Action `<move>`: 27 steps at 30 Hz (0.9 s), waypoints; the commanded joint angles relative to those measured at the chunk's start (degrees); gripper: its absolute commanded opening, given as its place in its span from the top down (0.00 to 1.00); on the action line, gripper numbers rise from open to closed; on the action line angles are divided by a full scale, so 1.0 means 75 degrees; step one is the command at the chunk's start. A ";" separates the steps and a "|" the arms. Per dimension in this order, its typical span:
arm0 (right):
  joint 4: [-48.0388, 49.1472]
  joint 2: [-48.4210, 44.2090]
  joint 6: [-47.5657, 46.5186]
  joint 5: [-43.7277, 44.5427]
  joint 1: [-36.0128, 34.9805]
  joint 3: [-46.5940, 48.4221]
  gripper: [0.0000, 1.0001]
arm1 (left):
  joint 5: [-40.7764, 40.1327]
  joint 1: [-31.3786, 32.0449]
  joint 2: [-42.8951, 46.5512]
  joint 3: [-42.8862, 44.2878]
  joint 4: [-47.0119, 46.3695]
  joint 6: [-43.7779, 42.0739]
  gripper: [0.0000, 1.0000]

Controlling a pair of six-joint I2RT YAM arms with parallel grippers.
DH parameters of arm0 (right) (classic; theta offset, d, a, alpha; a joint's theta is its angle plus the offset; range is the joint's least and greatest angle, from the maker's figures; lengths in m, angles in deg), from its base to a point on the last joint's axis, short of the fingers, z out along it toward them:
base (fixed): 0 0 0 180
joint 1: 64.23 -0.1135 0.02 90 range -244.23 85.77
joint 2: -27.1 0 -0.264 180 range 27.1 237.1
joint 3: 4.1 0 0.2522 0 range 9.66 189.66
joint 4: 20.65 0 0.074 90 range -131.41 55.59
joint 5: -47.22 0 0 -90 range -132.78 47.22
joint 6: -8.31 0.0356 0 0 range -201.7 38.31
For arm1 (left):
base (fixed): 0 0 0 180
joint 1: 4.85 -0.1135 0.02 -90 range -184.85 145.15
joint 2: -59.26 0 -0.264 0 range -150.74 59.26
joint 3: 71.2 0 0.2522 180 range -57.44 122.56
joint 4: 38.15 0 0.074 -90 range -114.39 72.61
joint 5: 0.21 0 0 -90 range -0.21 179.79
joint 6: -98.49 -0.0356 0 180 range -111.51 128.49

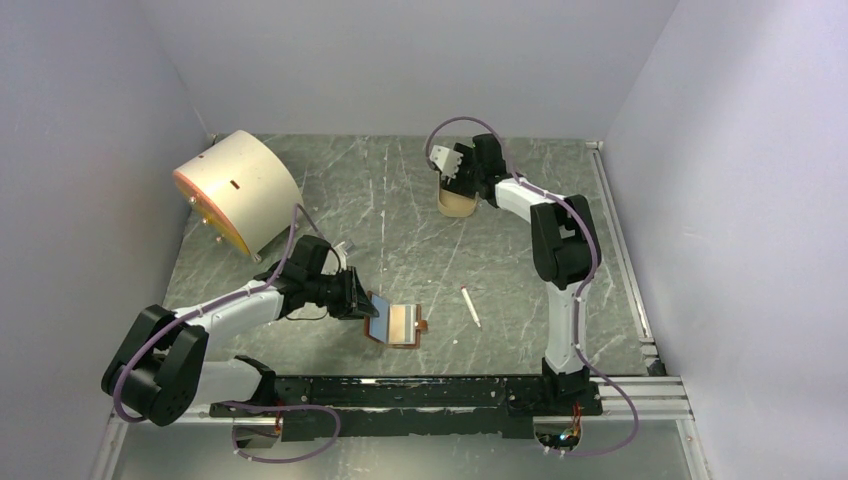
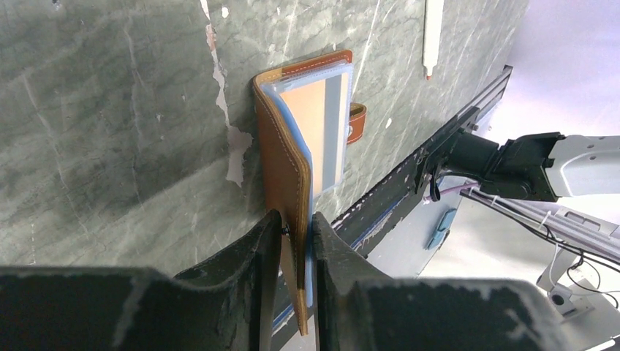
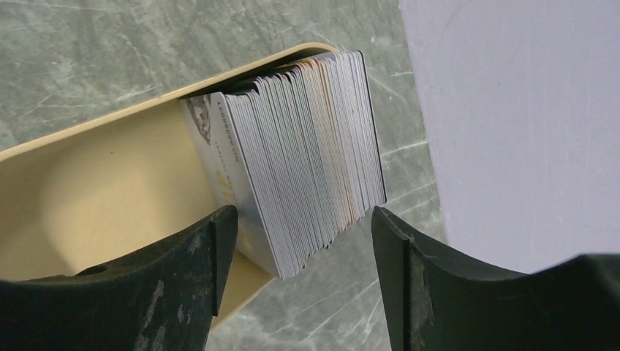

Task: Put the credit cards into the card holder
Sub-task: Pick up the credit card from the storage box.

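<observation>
— Just beyond the front rail (image 1: 400, 385), what has the left gripper (image 2: 296, 225) got?

— The card holder (image 2: 281, 146). The fingers are nipped almost together on the end of its brown cover. That cover stands up on edge, and its long edge runs straight away from the fingers.

— And the other half?

— It lies flat on the table (image 1: 520, 230), clear pockets up, with light blue lining showing. From above, the wallet is spread left to right. The snap tab (image 2: 356, 123) sticks out on the side away from the raised cover, towards the white stick (image 1: 469, 305), which lies near it on the right without touching.

— Farther back?

— A cream drum (image 1: 240, 185) is at the far left. Around the far middle, the tan tray (image 3: 110, 190) holds the credit cards (image 3: 307, 153). They form a thick stack on edge, packed face to face and leaning, with their thin edges towards the wrist camera.

— The right gripper (image 3: 303, 219)?

— Wide open and holding nothing. One finger is on each side of the stack, with a gap showing on both sides.
</observation>
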 commanded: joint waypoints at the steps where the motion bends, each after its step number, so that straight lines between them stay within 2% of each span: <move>1: 0.0233 0.0364 -0.0260 0.0030 0.0008 0.0395 0.29 | 0.0199 -0.0032 0.0177 0.0011 -0.0196 0.0139 0.74; 4: -0.0103 0.0490 -0.0417 0.0089 -0.0028 0.0575 0.29 | 0.0198 -0.0032 0.0149 -0.0094 -0.0378 0.0244 0.73; 11: 0.0116 0.0666 -0.0409 0.0648 -0.0091 0.0756 0.32 | 0.0208 -0.0035 0.0045 -0.0012 -0.0258 0.0124 0.73; 16: 0.0070 0.0440 -0.0306 0.0565 -0.0089 0.0838 0.37 | 0.0201 -0.0032 0.0061 -0.0055 -0.0314 0.0176 0.73; 27: -0.0079 0.0235 -0.0236 0.0482 -0.0084 0.0830 0.41 | 0.0312 -0.0032 -0.0003 -0.0134 -0.0516 0.0223 0.73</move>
